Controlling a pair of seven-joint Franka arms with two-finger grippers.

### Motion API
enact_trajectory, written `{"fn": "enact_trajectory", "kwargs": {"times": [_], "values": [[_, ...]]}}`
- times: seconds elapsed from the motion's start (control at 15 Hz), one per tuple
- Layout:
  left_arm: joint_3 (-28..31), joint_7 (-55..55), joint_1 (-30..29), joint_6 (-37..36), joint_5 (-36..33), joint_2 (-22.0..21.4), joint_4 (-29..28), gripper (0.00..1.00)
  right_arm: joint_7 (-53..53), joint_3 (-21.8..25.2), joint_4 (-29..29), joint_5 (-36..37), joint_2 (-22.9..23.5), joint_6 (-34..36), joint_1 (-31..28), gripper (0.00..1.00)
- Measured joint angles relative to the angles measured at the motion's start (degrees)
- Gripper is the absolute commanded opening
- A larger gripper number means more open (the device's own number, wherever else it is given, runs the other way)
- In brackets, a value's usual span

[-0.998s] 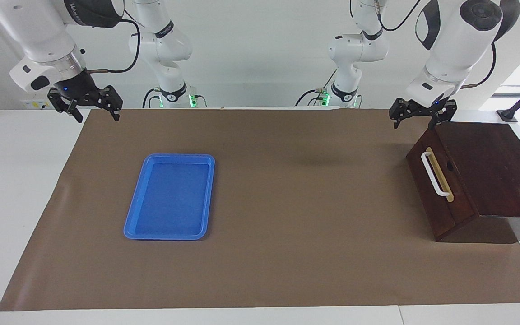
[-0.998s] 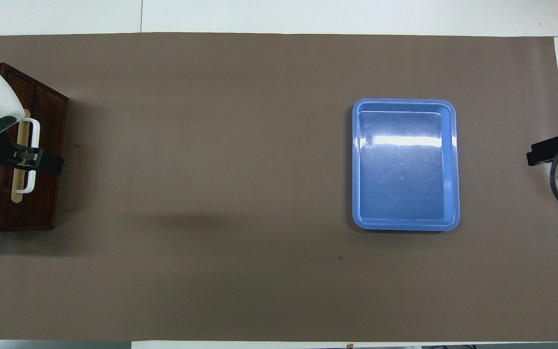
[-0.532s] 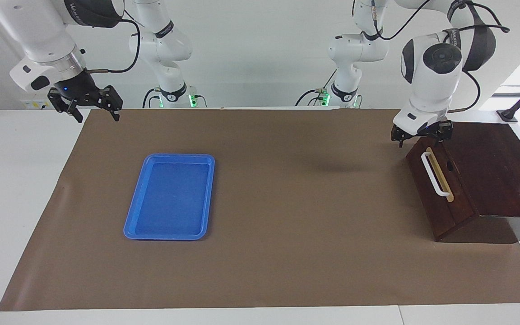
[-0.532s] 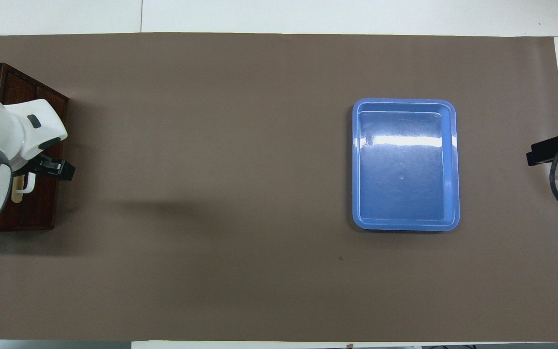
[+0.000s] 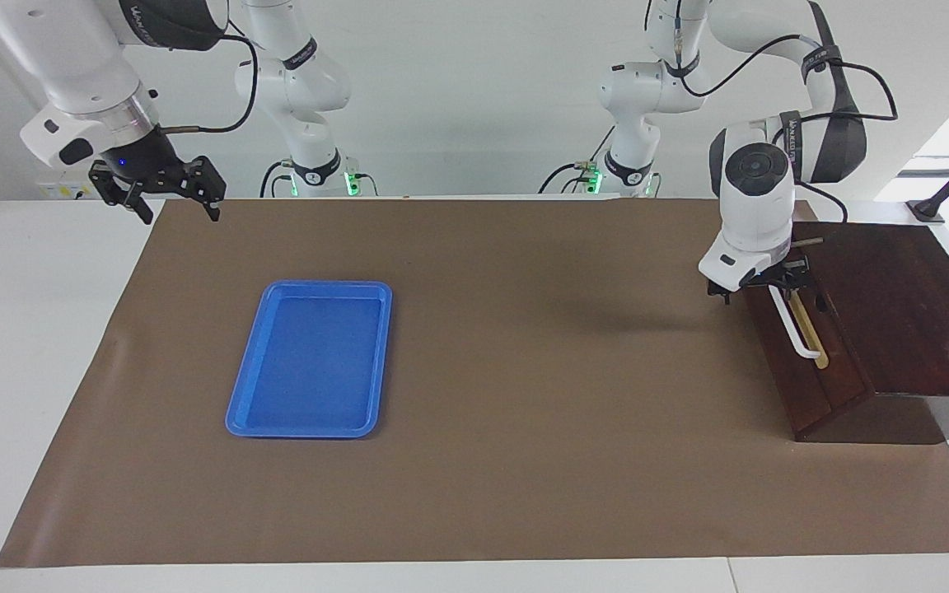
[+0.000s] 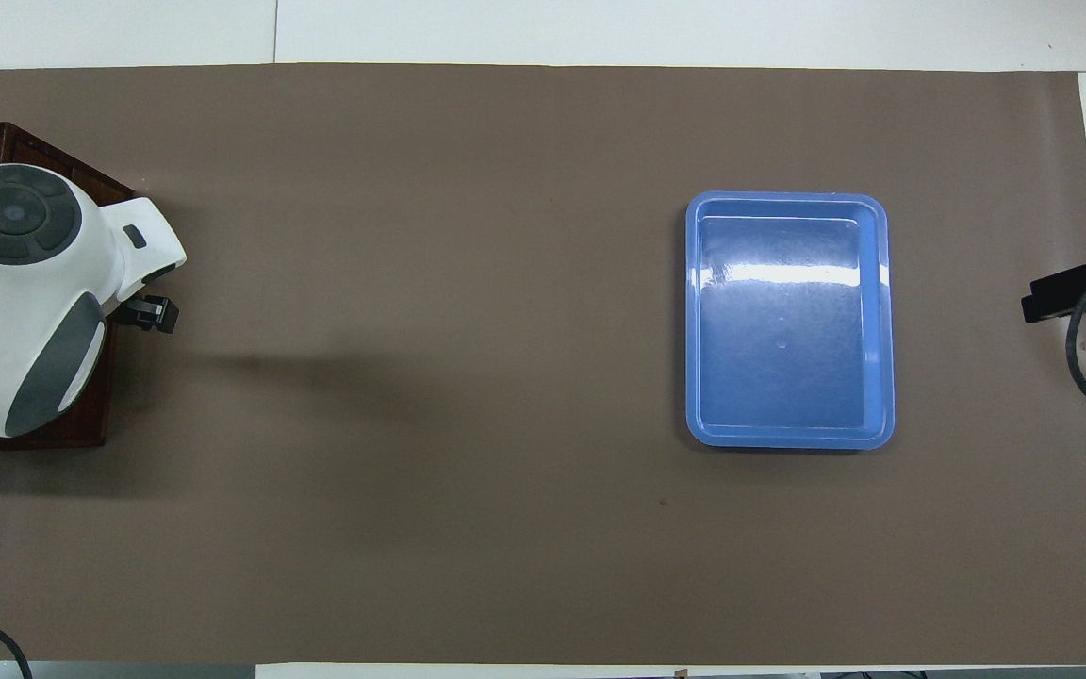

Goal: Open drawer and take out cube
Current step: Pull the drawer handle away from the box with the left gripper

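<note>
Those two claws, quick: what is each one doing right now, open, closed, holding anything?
Left claw: at the upper end of the drawer's white handle; open.
Right claw: open, empty, waiting above the table's edge at its own end.

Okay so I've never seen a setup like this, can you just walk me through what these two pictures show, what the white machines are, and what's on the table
The white machines are two robot arms, each ending in a two-fingered pincer. One picture looks at them from across the table; the other looks steeply down from above their own end. On the brown mat lie a shallow blue plastic tray and, at the left arm's end, a dark brown wooden drawer, shut, with a white bar handle. The left pincer is down at the end of that handle nearer the robots; it is open, not gripping. The right pincer waits, open, over the mat's edge at the right arm's end. Neither pincer visibly holds anything, and no cube is visible.
</note>
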State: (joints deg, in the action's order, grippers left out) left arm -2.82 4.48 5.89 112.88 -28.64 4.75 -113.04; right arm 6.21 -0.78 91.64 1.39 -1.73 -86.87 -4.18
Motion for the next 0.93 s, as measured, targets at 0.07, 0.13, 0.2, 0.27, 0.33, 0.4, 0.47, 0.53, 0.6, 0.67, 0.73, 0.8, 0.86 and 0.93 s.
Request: {"fn": "enact_trajectory", "kwargs": {"times": [0.07,0.13,0.2,0.27,0.33,0.4,0.47,0.53,0.6,0.67,0.73,0.8,0.86,0.93], "values": [[0.1,0.0,-0.1,1.1,-0.8,0.7,0.0,1.00,0.0,0.0,0.0,0.0,0.0,0.0,0.0,1.00],[0.2,0.0,-0.2,1.9,-2.1,1.4,0.0,1.00,0.0,0.0,0.0,0.0,0.0,0.0,0.0,1.00],[0.4,0.0,-0.3,2.4,-3.3,2.2,0.0,1.00,0.0,0.0,0.0,0.0,0.0,0.0,0.0,1.00],[0.5,0.1,-0.3,2.7,-4.4,2.9,0.0,1.00,0.0,0.0,0.0,0.0,0.0,0.0,0.0,1.00],[0.6,0.2,-0.3,3.1,-5.2,3.7,0.0,1.00,0.0,0.0,0.0,0.0,0.0,0.0,0.0,1.00],[0.6,0.3,-0.3,3.5,-5.7,4.3,0.1,1.00,0.0,0.0,0.0,0.0,0.0,0.0,0.0,1.00],[0.7,0.5,-0.3,4.0,-5.9,4.8,0.1,1.00,0.0,0.0,0.0,0.0,0.0,0.0,0.0,1.00],[0.9,0.7,-0.4,4.4,-6.1,5.1,0.1,1.00,0.0,0.0,0.0,0.0,0.0,0.0,0.0,1.00],[0.9,1.1,-0.4,4.5,-6.5,5.2,0.1,1.00,0.0,0.0,0.0,0.0,0.0,0.0,0.0,1.00],[0.9,1.8,-0.4,4.5,-7.4,5.2,0.2,1.00,0.0,0.0,0.0,0.0,0.0,0.0,0.0,1.00],[1.0,2.4,-0.4,4.5,-8.2,5.3,0.2,1.00,0.0,-0.1,0.0,0.0,0.0,0.0,0.0,1.00],[1.1,2.7,-0.5,4.6,-8.6,5.3,0.2,1.00,0.0,-0.1,0.0,0.0,0.0,0.0,0.0,1.00],[1.1,2.9,-0.7,4.6,-8.7,5.3,0.3,1.00,0.0,-0.1,0.0,0.0,0.0,0.0,0.0,1.00],[1.2,3.0,-1.1,4.9,-8.7,5.3,0.3,1.00,0.0,-0.1,0.0,0.0,0.0,0.0,0.0,1.00]]}}
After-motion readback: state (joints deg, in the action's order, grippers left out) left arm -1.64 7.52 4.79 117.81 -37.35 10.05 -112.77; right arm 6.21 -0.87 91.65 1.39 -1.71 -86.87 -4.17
